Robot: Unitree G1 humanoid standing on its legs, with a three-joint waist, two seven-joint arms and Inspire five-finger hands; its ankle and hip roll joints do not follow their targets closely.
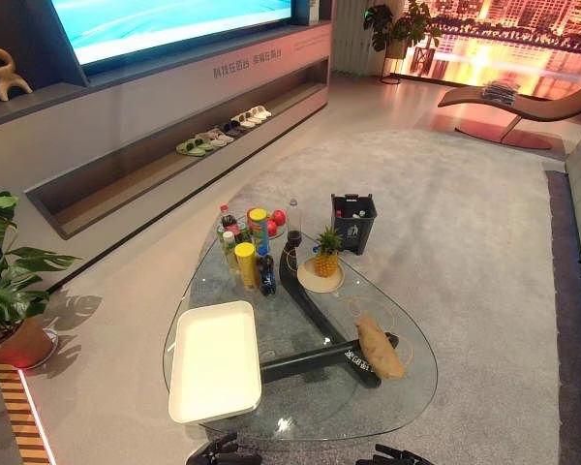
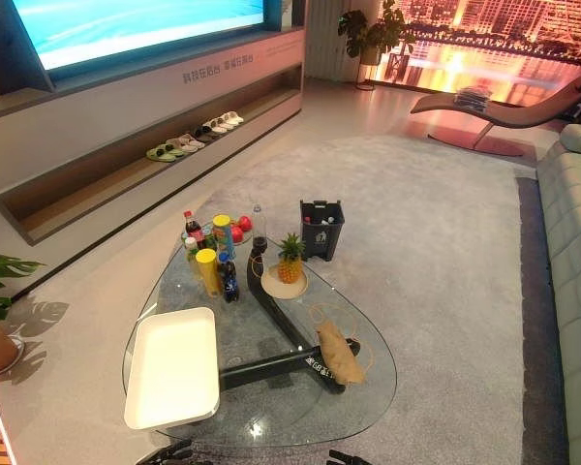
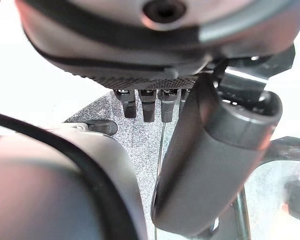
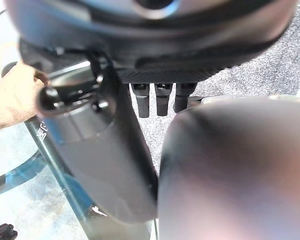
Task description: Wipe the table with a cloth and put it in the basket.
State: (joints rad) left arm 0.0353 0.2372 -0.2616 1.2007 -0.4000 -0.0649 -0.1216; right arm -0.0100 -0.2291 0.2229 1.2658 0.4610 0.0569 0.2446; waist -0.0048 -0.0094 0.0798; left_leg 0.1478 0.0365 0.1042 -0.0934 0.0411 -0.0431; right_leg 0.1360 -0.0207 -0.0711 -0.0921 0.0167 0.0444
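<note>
tan cloth (image 1: 379, 350) lying lower right of centre on the glass table (image 1: 407, 387), long axis upper-left to lower-right, nearer my right hand (image 1: 395, 454) than my left hand (image 1: 223, 451) (both relaxed, holding nothing).

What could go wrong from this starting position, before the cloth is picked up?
The brown cloth lies near the glass table's right edge; a sweeping grasp might push it off. Wiping toward the far end risks toppling the bottles and pineapple clustered there. Both hands, left hand and right hand, hover above the near edge and might catch the rim when lowered.
</note>
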